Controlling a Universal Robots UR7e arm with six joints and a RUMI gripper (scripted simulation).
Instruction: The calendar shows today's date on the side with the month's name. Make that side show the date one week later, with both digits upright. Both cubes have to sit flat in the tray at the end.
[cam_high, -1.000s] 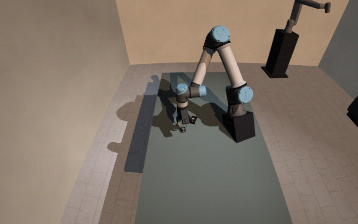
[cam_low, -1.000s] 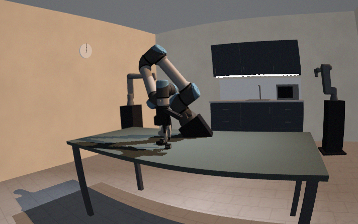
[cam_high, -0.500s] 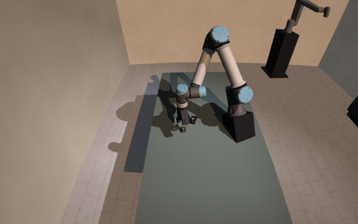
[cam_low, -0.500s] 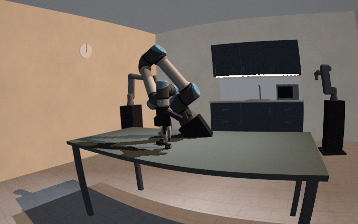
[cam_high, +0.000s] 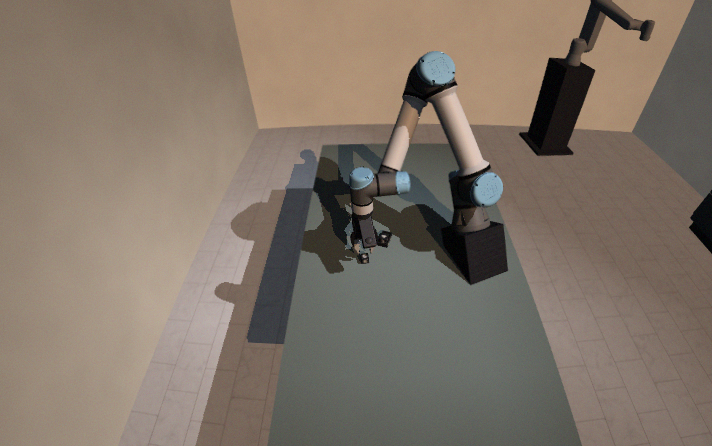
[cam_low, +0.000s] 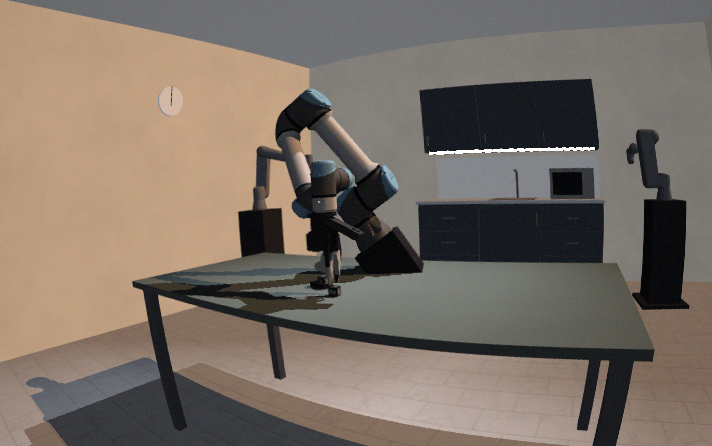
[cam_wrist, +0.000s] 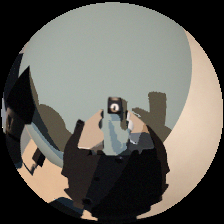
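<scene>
A small dark date cube (cam_high: 363, 257) (cam_low: 334, 289) (cam_wrist: 115, 106) lies on the grey-green table (cam_high: 409, 341) (cam_low: 472, 299), outside any tray, with a pale round mark on the face towards the wrist camera. My gripper (cam_high: 362, 247) (cam_low: 331, 277) (cam_wrist: 114, 110) points down just above this cube. Its fingers stand a little apart with nothing between them. A second dark block (cam_high: 384, 237) (cam_low: 318, 283) sits just beyond, to the right of the gripper in the top view. I cannot tell whether it is the tray, the other cube, or both. No digits are readable.
The arm's black base (cam_high: 475, 252) (cam_low: 388, 254) stands on the table to the right of the cubes. The table's left edge (cam_high: 299, 252) is close to the gripper. Other arms on black pedestals (cam_high: 559, 105) (cam_low: 661, 252) stand off the table.
</scene>
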